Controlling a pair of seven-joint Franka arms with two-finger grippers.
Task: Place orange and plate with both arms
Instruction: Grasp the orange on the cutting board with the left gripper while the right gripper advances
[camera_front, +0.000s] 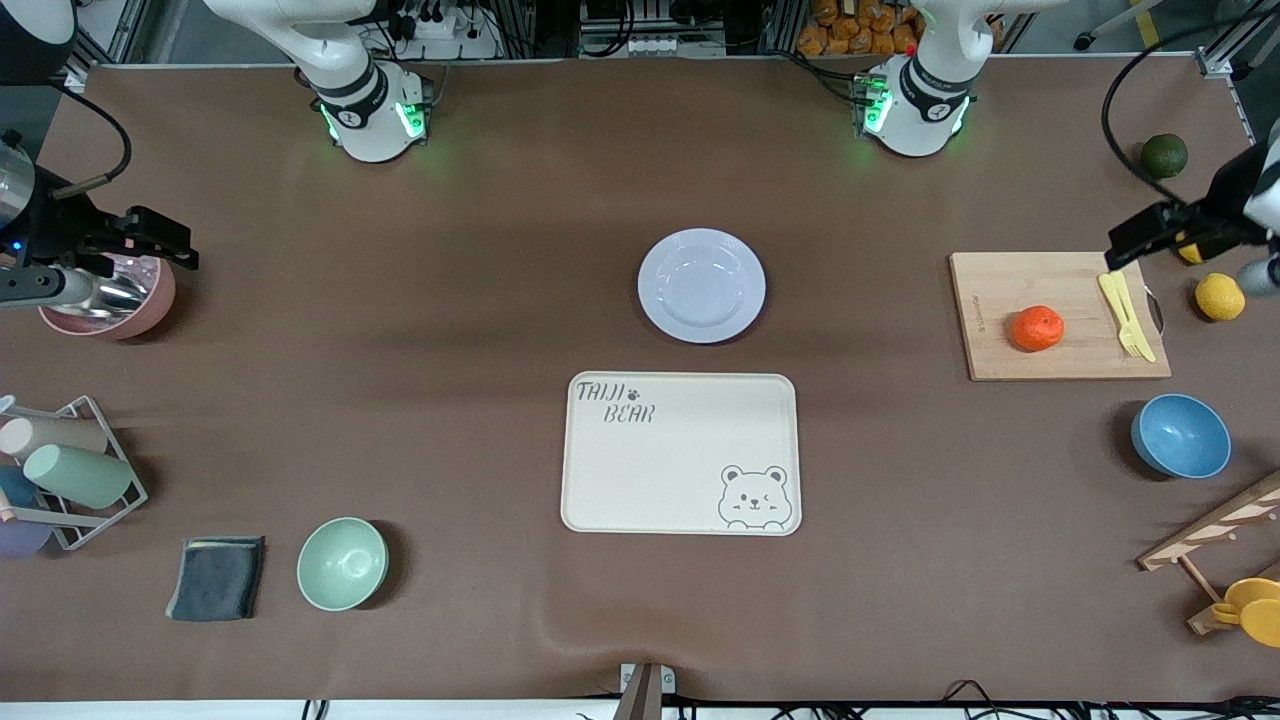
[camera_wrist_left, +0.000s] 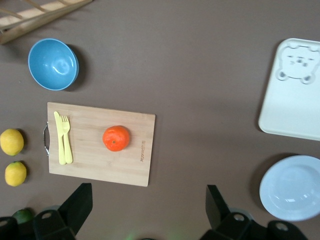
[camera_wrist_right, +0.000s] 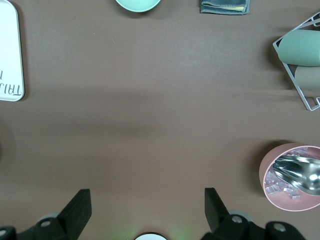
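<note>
Left gripper (camera_wrist_left: 147, 207) is hanging wide open and empty over the bare table at the left arm's end, beside the cutting board (camera_front: 1010, 290). Right gripper (camera_wrist_right: 146, 210) is hanging equally open and empty over its own end, near the pink bowl (camera_front: 150, 305). Orange (camera_front: 1037, 328) is sitting on the board. Plate (camera_front: 701, 285) is lying mid-table, just farther from the front camera than the bear tray (camera_front: 680, 455).

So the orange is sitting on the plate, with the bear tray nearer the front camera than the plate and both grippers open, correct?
Not quite. The orange sits on the wooden cutting board toward the left arm's end of the table, as the front view shows; the plate holds nothing. The bear tray is indeed nearer the front camera than the plate, and the left gripper and right gripper are open.
</note>
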